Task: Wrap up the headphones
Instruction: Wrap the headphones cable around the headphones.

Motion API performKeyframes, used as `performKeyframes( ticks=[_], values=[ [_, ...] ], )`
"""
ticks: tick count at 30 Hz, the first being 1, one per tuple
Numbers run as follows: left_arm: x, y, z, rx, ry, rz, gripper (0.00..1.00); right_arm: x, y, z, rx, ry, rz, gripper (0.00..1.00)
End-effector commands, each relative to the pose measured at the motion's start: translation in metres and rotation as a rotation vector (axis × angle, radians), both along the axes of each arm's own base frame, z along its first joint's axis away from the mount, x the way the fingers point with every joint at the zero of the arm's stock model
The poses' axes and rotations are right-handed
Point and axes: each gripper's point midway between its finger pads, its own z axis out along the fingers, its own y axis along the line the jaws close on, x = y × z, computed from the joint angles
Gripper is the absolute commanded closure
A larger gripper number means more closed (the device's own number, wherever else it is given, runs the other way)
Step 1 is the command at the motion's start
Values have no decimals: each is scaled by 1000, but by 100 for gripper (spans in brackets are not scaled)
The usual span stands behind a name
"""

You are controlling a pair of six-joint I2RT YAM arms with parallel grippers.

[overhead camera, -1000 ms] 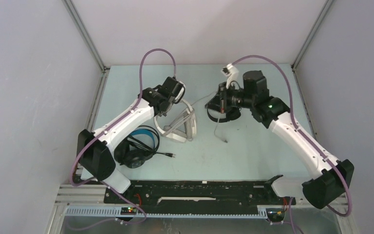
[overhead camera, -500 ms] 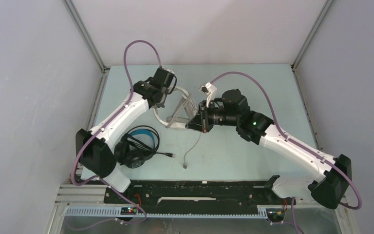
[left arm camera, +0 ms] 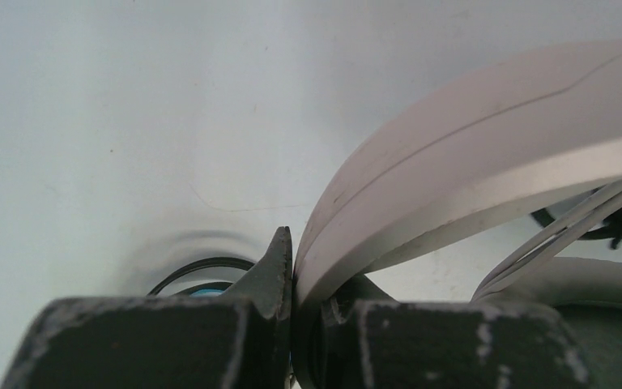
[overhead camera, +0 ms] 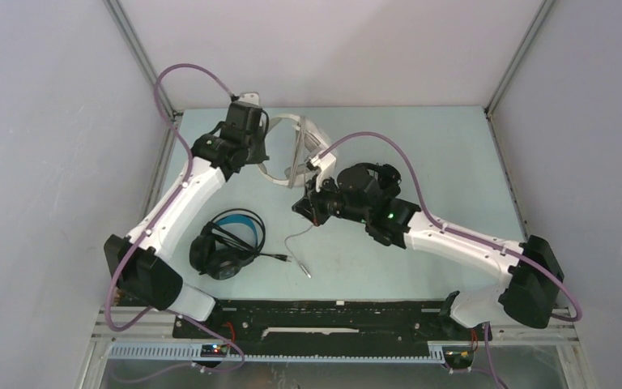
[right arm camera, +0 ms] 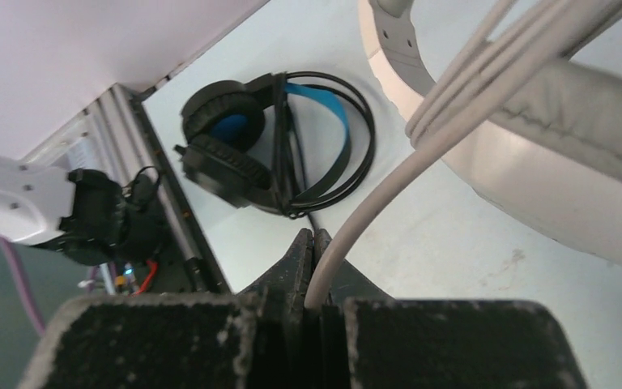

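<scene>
The white over-ear headphones (overhead camera: 287, 121) are held up at the back centre-left. My left gripper (overhead camera: 257, 152) is shut on their headband (left arm camera: 470, 162), which sits between the jaws in the left wrist view. My right gripper (overhead camera: 306, 207) is shut on their grey cable (right arm camera: 372, 203), just in front of the ear cup (right arm camera: 583, 138). Several turns of cable cross the headphones. The loose end (overhead camera: 290, 241) trails down to its plug (overhead camera: 307, 275). The black over-ear headphones with the blue headband (overhead camera: 227, 243) lie at the near left and also show in the right wrist view (right arm camera: 243, 154). I cannot make out a thin black on-ear pair.
The black headphones' cord ends in a plug (overhead camera: 285, 258) pointing right. A black rail (overhead camera: 332, 316) runs along the table's near edge. Grey walls and metal frame posts (overhead camera: 142, 65) close in the left, right and back.
My left gripper has carried the white headphones toward the back. My right gripper has moved left and nearer with the cable, and the loose end has swung left.
</scene>
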Motion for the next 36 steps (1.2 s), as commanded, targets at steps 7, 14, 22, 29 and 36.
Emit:
performKeyframes(
  ticks=[7,14,22,29,36],
  values=[
    [5,-10,76,-362,-237,84,100,22,15,-8,6,-322,-92,97],
    [-6,-20,87,-460,-252,57,100,33,15,-21,0,-404,-160,92],
    [-15,-17,94,-475,-264,50,100,40,14,-35,4,-454,-197,90],
    [-21,-17,102,-483,-274,40,100,47,9,-57,-40,-482,-222,88],
    [-25,-13,107,-472,-285,41,100,43,1,-85,-78,-438,-224,86]
  ],
)
